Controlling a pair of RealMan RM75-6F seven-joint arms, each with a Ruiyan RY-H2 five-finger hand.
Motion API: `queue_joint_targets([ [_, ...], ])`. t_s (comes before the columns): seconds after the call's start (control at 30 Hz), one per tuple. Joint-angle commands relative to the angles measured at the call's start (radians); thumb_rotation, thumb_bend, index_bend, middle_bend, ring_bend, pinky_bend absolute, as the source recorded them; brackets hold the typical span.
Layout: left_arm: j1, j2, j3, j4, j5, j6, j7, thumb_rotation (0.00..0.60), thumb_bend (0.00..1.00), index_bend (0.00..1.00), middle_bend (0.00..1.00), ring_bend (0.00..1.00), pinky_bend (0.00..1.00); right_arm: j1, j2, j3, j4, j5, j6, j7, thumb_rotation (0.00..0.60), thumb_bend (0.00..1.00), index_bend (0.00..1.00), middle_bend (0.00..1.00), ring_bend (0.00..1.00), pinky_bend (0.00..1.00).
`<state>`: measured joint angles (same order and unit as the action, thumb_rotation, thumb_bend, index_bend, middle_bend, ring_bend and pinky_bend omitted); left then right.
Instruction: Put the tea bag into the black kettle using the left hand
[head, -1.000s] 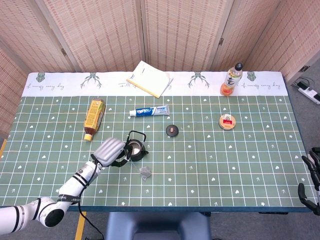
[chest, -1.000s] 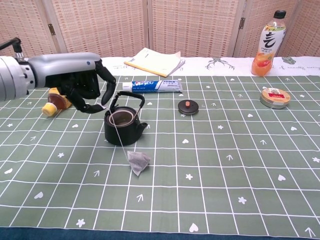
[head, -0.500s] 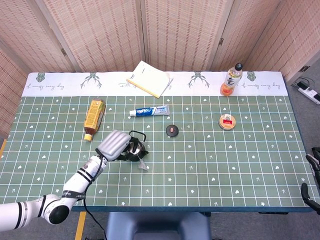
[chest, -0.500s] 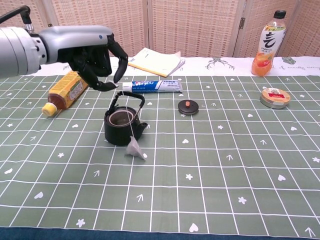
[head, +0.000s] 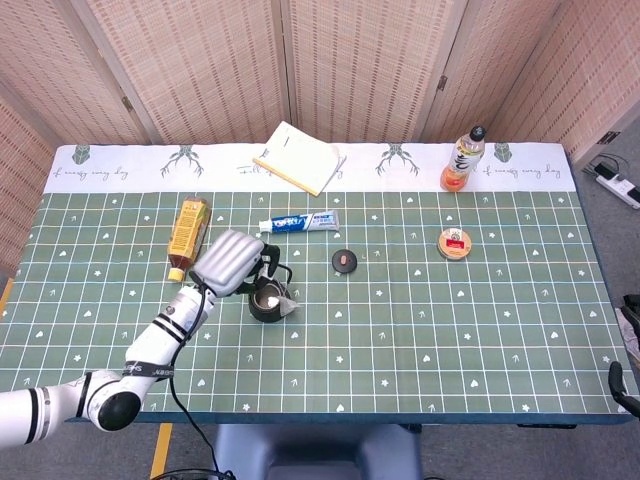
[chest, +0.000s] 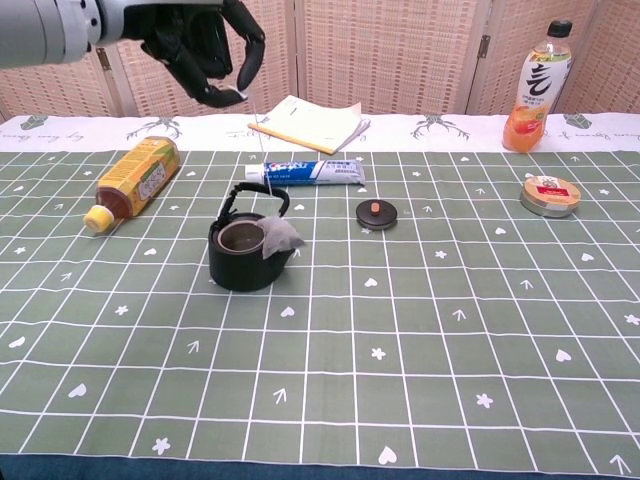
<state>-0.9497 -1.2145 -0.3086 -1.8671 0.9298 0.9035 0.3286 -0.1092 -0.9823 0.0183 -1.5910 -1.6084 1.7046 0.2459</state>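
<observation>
The black kettle (chest: 245, 252) stands lidless on the green checked cloth, left of centre; it also shows as the kettle (head: 266, 299) in the head view. My left hand (chest: 202, 45) is raised high above it and pinches the tag end of a thin string. The tea bag (chest: 281, 236) hangs from that string, off the table, against the kettle's right rim. In the head view the left hand (head: 228, 259) sits just left of the kettle and the tea bag (head: 289, 298) shows at its right side. Only a sliver of the right hand (head: 632, 368) shows at the frame's right edge.
The kettle's round lid (chest: 373, 213) lies right of it. A toothpaste tube (chest: 305, 172) and a notebook (chest: 311, 124) lie behind, a tea bottle (chest: 132, 181) lies on its side at the left. An orange drink bottle (chest: 536, 87) and a small tin (chest: 549, 195) stand at the right.
My left hand has risen and moved back, lifting the tea bag off the cloth in front of the kettle up to the kettle's rim. The right hand has slid further out of view.
</observation>
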Motion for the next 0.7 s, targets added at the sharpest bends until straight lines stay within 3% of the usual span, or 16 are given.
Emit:
queue_joint_targets([
  [0.03,-0.012,0.015,-0.011,0.004,-0.008,-0.003,-0.001,0.579,0.47,0.63,1.0,1.0,1.0,0.002,0.0,0.002,-0.003,0.009,-0.009,0.001,0.6,0.61,0.0,0.0,0.0,0.0],
  [0.37,-0.003,0.063,0.011,0.032,0.022,-0.031,-0.052,0.581,0.47,0.63,1.0,1.0,1.0,0.009,-0.001,0.015,-0.01,0.045,-0.033,-0.011,0.6,0.61,0.0,0.0,0.0,0.0],
  [0.7,-0.006,0.02,0.06,0.104,0.065,-0.076,-0.1,0.585,0.47,0.63,1.0,1.0,1.0,0.005,-0.002,0.019,-0.013,0.05,-0.03,-0.016,0.6,0.61,0.0,0.0,0.0,0.0],
])
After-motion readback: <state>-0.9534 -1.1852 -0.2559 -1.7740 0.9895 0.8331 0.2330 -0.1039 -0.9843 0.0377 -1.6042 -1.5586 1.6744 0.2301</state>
